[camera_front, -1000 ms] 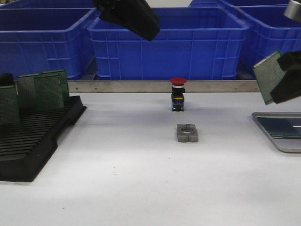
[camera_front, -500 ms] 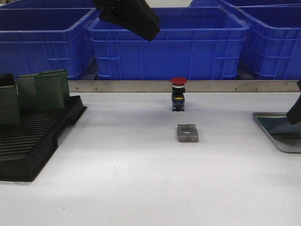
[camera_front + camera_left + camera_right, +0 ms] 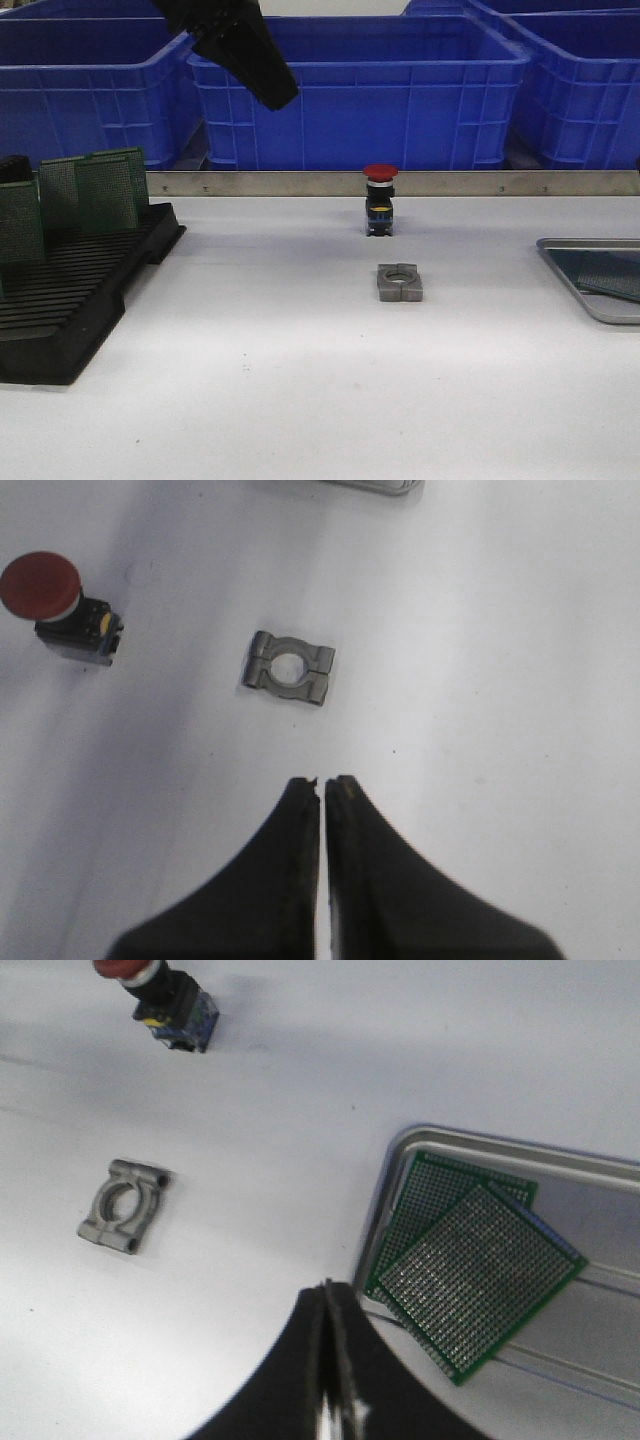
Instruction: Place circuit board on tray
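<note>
Blue bins [image 3: 360,90] line the back of the white desk [image 3: 300,380]; the tray [image 3: 590,300] sits at its right edge. Left wrist view: the left fingers [image 3: 322,785] are closed on nothing. Right wrist view: the right fingers [image 3: 327,1295] are closed and empty above the tray, where two circuit boards [image 3: 480,1280] lie overlapped. Thin, stiff and light, they look best pinched by an edge.

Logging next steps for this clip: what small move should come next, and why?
Probably both end effectors, shut and empty, should draw back from the desk. Two boards already lie in the tray, and the right end effector holds nothing.
</note>
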### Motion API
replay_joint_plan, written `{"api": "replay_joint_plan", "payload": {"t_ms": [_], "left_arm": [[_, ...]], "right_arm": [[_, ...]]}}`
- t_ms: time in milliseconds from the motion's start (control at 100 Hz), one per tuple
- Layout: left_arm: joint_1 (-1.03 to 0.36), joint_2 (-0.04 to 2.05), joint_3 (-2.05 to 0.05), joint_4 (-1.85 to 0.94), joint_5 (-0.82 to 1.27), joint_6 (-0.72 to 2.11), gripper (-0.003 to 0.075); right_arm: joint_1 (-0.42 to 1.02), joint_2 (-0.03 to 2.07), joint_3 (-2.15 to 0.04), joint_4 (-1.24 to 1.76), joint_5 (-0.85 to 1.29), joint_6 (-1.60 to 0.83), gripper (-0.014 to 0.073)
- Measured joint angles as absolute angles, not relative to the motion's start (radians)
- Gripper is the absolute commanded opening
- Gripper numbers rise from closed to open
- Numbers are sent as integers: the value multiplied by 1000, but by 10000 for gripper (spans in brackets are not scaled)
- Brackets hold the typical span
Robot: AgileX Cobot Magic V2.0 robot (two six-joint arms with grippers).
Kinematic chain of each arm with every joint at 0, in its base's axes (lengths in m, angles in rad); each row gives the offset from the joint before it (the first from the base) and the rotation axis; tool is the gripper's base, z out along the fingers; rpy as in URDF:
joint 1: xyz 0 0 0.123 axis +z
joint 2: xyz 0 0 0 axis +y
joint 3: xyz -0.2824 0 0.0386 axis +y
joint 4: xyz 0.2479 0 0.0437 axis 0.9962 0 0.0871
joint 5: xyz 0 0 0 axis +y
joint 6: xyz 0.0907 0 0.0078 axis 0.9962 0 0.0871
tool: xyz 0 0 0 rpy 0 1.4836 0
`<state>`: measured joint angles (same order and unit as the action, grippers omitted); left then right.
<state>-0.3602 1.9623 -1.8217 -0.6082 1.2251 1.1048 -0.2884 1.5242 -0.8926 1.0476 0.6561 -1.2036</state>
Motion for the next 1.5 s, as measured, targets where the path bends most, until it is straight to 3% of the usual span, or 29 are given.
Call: {"api": "replay_joint_plan", "payload": {"t_ms": [250,480,680,920,1109,1499], "left_arm": [[-360,1915,-1817,-547,1227,982,-20],[-336,1781,-1758,-543,1233,933,-20],[-302,1606,-1586,-541,1200,931,-20],[-300,1338,-1305,-542,1035,931,-20],[-299,1095,-1045,-603,756,931,-20],[-299,595,-608,-735,554,931,-20]], "right_arm": [[-155,1340,-870,1044,622,-1204,-107],[42,1129,-734,1080,415,-1204,-107],[179,934,-603,1126,242,-1204,-107],[200,701,-461,1138,113,-1204,-107],[200,520,-386,1141,86,-1204,-107],[200,258,-367,1166,267,-1204,-107]]}}
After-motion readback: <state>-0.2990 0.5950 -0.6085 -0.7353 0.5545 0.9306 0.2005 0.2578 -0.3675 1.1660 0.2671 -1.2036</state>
